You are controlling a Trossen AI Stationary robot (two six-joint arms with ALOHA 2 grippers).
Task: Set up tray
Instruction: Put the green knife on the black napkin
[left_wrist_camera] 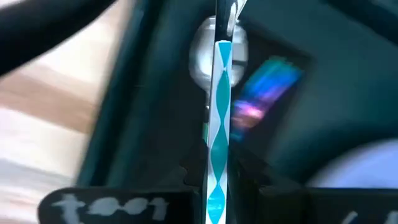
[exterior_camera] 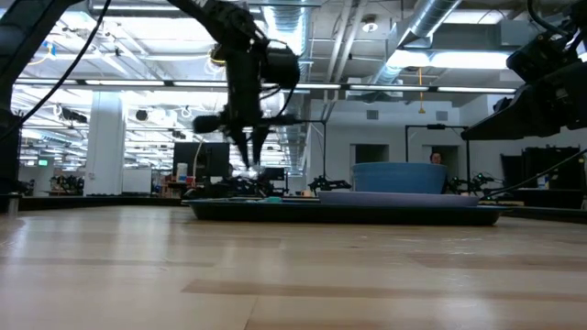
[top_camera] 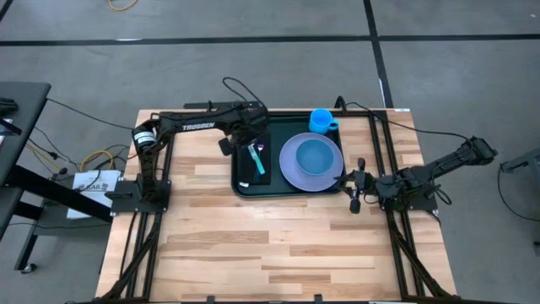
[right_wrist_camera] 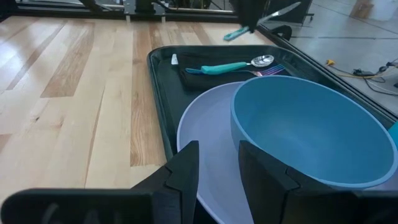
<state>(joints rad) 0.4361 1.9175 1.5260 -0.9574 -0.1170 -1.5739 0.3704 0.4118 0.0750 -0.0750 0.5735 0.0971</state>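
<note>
The dark green tray [top_camera: 245,190] lies at the table's far middle. It carries a lilac plate [top_camera: 291,173] with a blue bowl [top_camera: 316,154] on it, a blue cup [top_camera: 321,120], and a black mat [top_camera: 245,175]. A teal-handled spoon [right_wrist_camera: 227,66] and an iridescent fork [right_wrist_camera: 273,70] lie on the mat. My left gripper [top_camera: 247,143] hangs over the mat, shut on a teal-and-white utensil [left_wrist_camera: 217,124]. My right gripper [top_camera: 358,181] is open just off the tray's right rim, touching nothing. My left gripper pinches the teal-and-white utensil's handle [left_wrist_camera: 216,186] between its two fingers, coming from above and pointing down. The handle runs forward past the fingers, and its teal end [right_wrist_camera: 236,34] sticks out slanting below the gripper. The utensil is lifted clear of the tray.
Bare wooden table top [top_camera: 270,245] stretches from the tray to the near edge and on the tray's left. Black arm frames [top_camera: 148,194] stand along both sides. Cables [top_camera: 240,84] trail at the far edge.
</note>
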